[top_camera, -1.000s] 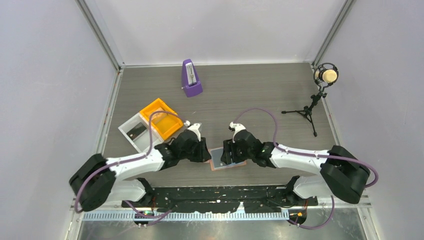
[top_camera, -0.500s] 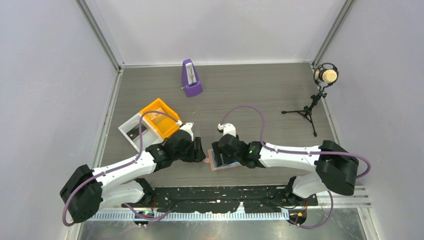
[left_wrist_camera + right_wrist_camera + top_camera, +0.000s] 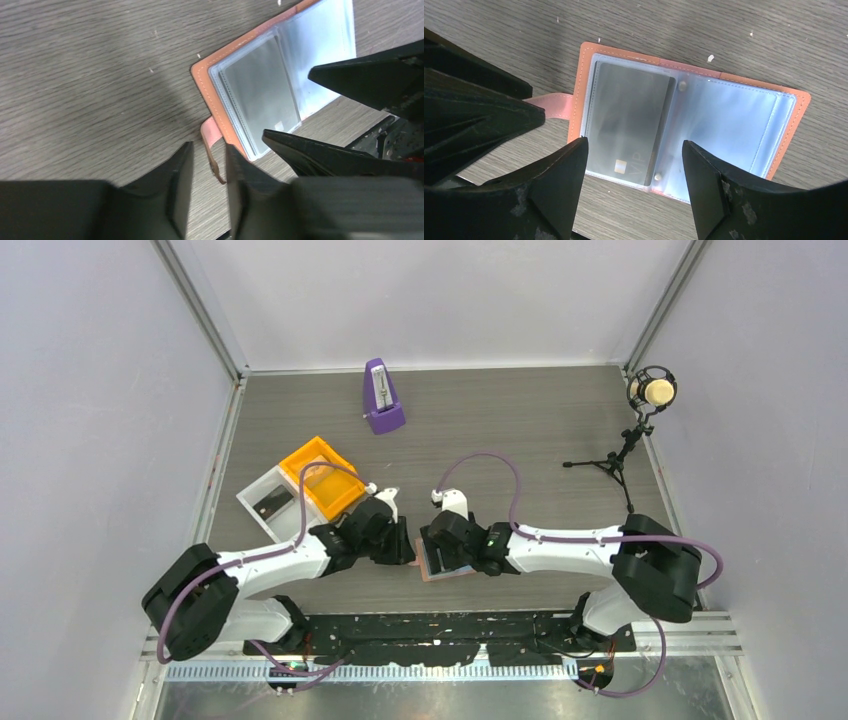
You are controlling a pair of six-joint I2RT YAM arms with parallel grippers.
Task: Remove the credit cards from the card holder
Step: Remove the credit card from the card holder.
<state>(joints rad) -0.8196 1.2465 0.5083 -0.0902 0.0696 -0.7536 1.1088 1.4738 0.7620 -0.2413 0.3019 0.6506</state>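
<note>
The salmon-tan card holder (image 3: 447, 564) lies spread open on the table, its clear sleeves facing up. In the right wrist view, a dark grey credit card (image 3: 629, 117) sits inside the left sleeve of the holder (image 3: 794, 107); the right sleeve looks blue-grey. My right gripper (image 3: 634, 165) hovers open and wide over the card's near edge. My left gripper (image 3: 209, 167) sits at the holder's left edge with a narrow gap between its fingers. The pink side tab (image 3: 211, 142) lies in that gap, unclamped. The card also shows in the left wrist view (image 3: 260, 97).
An orange tray (image 3: 322, 478) and a white tray (image 3: 268, 503) stand behind the left arm. A purple metronome (image 3: 382, 397) is at the back centre. A microphone on a small tripod (image 3: 640, 415) is at the back right.
My right gripper has moved left over the holder's left half. My left gripper drew back left, then returned to the holder's tab.
</note>
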